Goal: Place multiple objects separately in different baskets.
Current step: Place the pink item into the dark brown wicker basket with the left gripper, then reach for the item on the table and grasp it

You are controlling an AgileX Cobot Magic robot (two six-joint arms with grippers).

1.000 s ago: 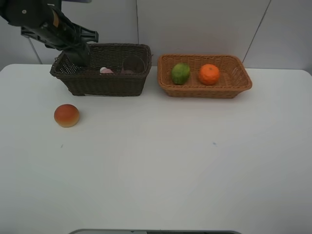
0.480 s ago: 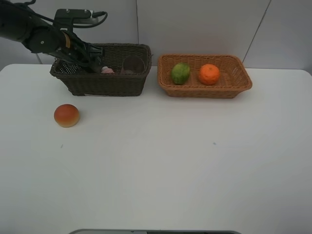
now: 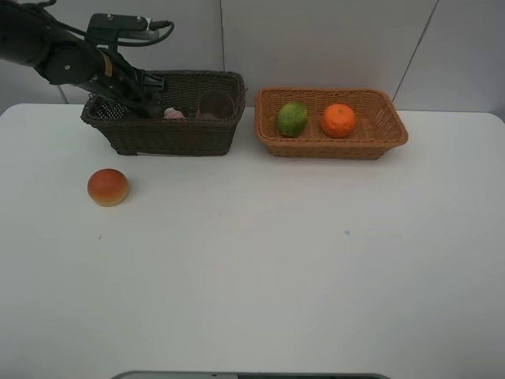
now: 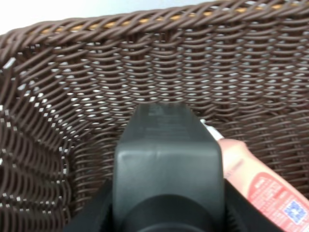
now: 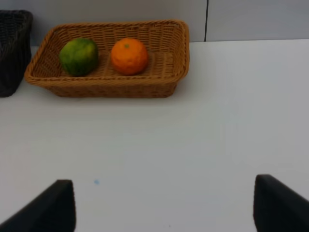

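Note:
My left gripper [image 3: 148, 103] reaches down into the dark brown basket [image 3: 170, 138] at the back left. In the left wrist view the left gripper [image 4: 169, 215] is shut on the dark grey pump dispenser [image 4: 166, 159], held low inside the brown basket [image 4: 72, 96]. The pink lotion bottle [image 4: 258, 186] lies beside it; it also shows in the exterior high view [image 3: 173, 114], next to the mauve cup [image 3: 215, 104]. The tan basket [image 3: 379, 142] holds the lime [image 3: 292, 118] and the tangerine [image 3: 339, 120]. The orange-red bun [image 3: 108, 187] sits on the table. My right gripper [image 5: 166, 205] is open and empty.
The white table [image 3: 276, 260] runs wide in front of both baskets. The right wrist view shows the tan basket [image 5: 116, 89] with the lime [image 5: 78, 56] and the tangerine [image 5: 129, 56], and a corner of the brown basket [image 5: 12, 53].
The left arm has come down from above the brown basket's left end and reached into it with the dispenser. It has hardly moved in the last half second.

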